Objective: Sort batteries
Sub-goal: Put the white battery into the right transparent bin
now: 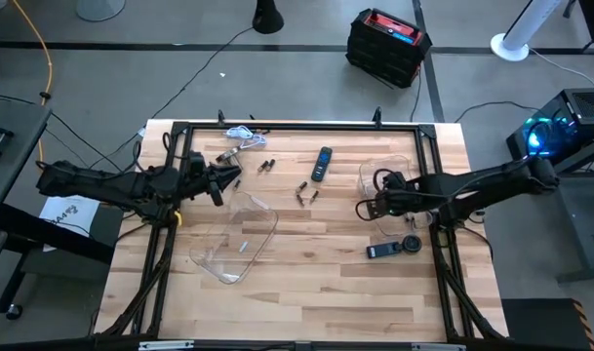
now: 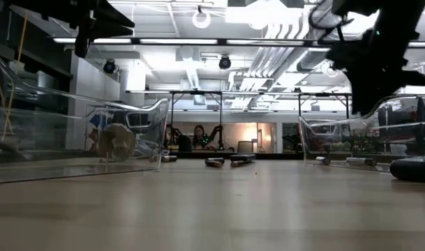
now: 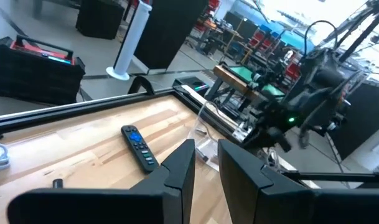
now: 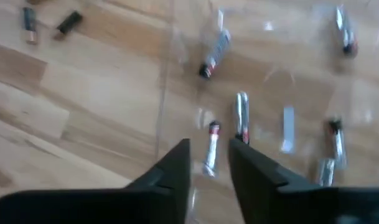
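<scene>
Several small silvery batteries lie on the floor of a clear tray at the table's right; the right wrist view shows them from above. A few more batteries lie loose on the wood at mid-table, others farther back. My right gripper hovers over that tray's near left part, fingers a little apart, with one battery lying in the tray below the gap. My left gripper hangs above the far end of a second clear tray, narrowly open and empty.
A black remote lies behind the loose batteries. A silver cylinder with white cable sits at the far left edge. A small black device and a round part lie near the right tray. Bare wood spans the near half.
</scene>
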You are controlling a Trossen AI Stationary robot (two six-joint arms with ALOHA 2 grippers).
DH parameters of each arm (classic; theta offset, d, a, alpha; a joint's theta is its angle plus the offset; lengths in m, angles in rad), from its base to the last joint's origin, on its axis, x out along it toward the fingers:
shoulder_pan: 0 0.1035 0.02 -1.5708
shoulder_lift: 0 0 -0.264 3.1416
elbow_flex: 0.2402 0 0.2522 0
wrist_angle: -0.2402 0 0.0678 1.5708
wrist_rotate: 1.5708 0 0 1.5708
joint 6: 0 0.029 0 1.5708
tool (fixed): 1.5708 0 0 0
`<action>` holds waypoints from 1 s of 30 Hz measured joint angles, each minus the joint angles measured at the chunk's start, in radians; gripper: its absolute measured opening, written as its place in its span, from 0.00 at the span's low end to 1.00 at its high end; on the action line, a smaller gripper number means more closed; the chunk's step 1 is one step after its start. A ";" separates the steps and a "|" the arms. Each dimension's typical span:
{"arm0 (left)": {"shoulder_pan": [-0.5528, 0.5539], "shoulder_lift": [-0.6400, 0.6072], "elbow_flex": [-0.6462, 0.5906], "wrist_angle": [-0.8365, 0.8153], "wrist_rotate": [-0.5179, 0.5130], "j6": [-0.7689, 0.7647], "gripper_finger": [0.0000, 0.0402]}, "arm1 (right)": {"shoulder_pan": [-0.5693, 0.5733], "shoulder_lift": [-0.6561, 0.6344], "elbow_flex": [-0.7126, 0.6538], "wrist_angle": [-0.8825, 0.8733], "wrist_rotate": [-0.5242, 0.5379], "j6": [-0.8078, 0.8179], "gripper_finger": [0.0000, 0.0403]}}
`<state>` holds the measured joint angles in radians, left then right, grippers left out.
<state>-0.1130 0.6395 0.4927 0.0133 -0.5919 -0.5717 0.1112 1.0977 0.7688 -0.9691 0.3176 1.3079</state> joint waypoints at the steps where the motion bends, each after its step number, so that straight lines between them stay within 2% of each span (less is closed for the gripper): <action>1: 0.004 0.002 0.000 0.000 0.000 0.000 0.16 | 0.000 0.001 0.019 -0.018 0.016 -0.025 0.29; 6: 0.027 0.060 0.020 -0.023 0.027 0.049 0.16 | 0.000 0.002 0.115 -0.113 0.119 -0.078 0.45; 11: 0.121 0.236 0.190 -0.182 0.070 0.185 0.16 | 0.000 0.002 0.193 -0.124 0.210 -0.122 0.50; 14: 0.234 0.401 0.340 -0.366 0.176 0.254 0.16 | 0.000 0.002 0.223 -0.120 0.245 -0.138 0.50; 19: 0.436 0.715 0.546 -0.591 0.455 0.296 0.18 | 0.000 0.002 0.232 -0.111 0.250 -0.133 0.50; 21: 0.489 0.832 0.618 -0.679 0.506 0.312 0.20 | 0.000 0.002 0.232 -0.110 0.241 -0.124 0.50; 24: 0.540 0.972 0.695 -0.780 0.489 0.354 0.25 | 0.000 0.002 0.232 -0.102 0.232 -0.101 0.50; 30: 0.600 1.157 0.741 -0.789 0.474 0.339 0.35 | 0.000 0.002 0.232 -0.089 0.232 -0.095 0.50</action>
<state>0.4872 1.7969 1.2335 -0.7762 -0.1182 -0.2330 0.1112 1.0996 1.0004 -1.0583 0.5495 1.2125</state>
